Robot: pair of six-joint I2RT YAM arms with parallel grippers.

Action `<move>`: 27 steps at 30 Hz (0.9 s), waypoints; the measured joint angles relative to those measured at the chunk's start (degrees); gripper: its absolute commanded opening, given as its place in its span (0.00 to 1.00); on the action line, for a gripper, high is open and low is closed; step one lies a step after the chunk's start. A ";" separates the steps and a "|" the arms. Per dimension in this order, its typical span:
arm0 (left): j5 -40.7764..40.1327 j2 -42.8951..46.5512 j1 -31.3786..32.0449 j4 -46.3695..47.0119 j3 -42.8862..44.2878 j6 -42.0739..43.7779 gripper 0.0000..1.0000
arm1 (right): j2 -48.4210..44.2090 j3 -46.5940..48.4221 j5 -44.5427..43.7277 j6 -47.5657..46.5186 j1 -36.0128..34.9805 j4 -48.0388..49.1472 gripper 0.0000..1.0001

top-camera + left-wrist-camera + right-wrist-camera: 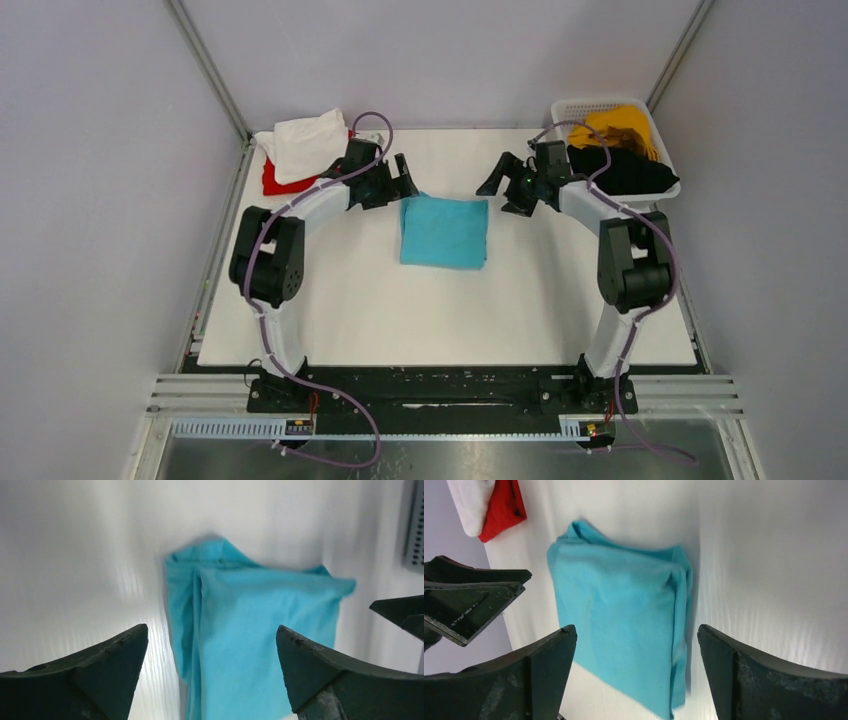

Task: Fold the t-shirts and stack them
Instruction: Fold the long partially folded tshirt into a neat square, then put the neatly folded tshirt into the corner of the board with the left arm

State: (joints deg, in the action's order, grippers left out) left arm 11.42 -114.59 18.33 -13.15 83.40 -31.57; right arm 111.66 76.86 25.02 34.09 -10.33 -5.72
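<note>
Gaping empty, left hand [408,179], right hand [496,197], flanking turquoise t-shirt [444,232]

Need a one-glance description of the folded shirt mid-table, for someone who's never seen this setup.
On the white table, near its middle, lies the turquoise t-shirt, folded into a flat rectangle. It lies alone: the white t-shirt and red t-shirt are piled at the far left corner, the yellow t-shirt and black t-shirt in the basket at far right.
</note>
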 measured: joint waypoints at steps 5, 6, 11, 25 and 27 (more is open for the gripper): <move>2.60 9.99 0.07 1.27 -8.94 2.60 0.98 | -18.05 -14.62 -4.13 -0.90 0.00 0.96 0.99; 2.91 10.73 0.11 1.33 -9.68 3.08 0.97 | -21.90 -17.86 -5.05 -0.87 0.00 1.14 1.00; 4.28 9.27 0.20 0.98 -11.04 4.63 0.94 | -36.98 -32.11 -9.40 -0.59 0.15 2.58 1.00; -2.36 -6.45 8.17 -6.43 2.99 4.33 0.18 | -73.44 -49.79 -30.21 -2.78 0.59 0.17 0.99; -4.79 -7.82 9.55 -8.17 5.09 4.22 0.00 | -75.80 -50.12 -31.12 -3.37 0.59 -0.35 0.99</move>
State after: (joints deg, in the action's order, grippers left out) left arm 6.63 -122.41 27.88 -21.32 88.49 -27.35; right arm 35.86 26.74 -6.11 30.72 -9.74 -6.07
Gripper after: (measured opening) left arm 0.256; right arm 0.993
